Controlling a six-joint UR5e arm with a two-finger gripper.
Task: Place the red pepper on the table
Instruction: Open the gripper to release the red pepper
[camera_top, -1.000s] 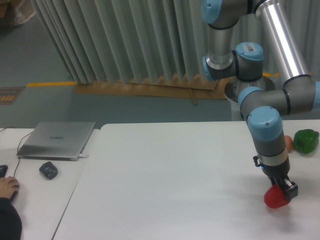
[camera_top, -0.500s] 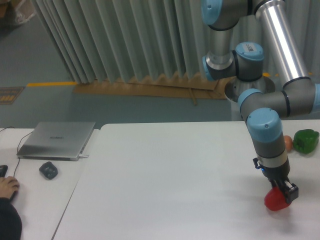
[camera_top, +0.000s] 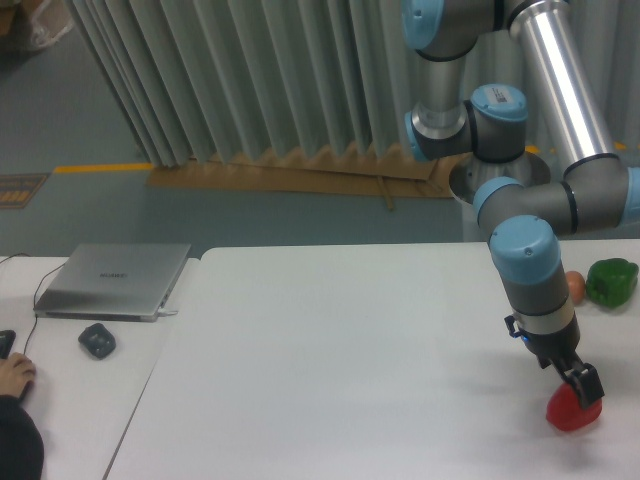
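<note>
At the table's near right corner: the red pepper (camera_top: 570, 413) against the white table (camera_top: 330, 380)
Room: grey curtain (camera_top: 250, 80) behind; laptop (camera_top: 112, 281) on side desk (camera_top: 60, 400)
Gripper: the gripper (camera_top: 580, 390) clamped onto the pepper's top; pepper directly beneath the fingers

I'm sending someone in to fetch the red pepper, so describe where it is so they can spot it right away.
Start at the big white table and follow the robot arm down to its gripper near the front right corner. The red pepper sits right at the fingers. It is glossy red, unlike the green pepper and the small orange egg farther back along the right edge.
</note>
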